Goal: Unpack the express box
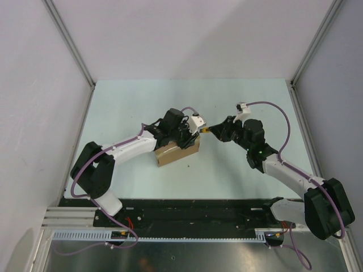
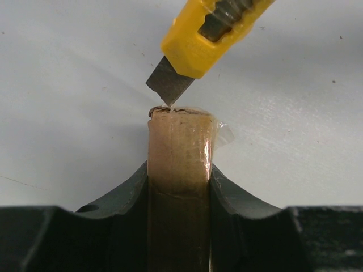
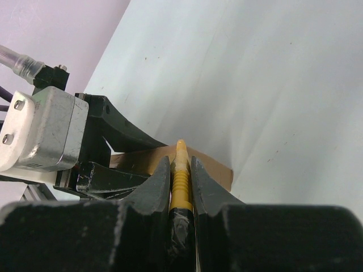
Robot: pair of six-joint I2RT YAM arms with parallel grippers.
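Closest in, the left gripper (image 2: 179,170) had its jaws clamped on the brown express box (image 2: 178,139), which rested near the middle of the table (image 1: 238,170), while the right gripper (image 3: 180,164) had its jaws pressed tight around a yellow utility knife (image 2: 195,37) whose blade (image 2: 168,84) tip touched the box's taped far edge.

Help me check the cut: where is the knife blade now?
In the left wrist view, the blade of the yellow utility knife points down at the taped far edge of the express box, which the left gripper clamps.
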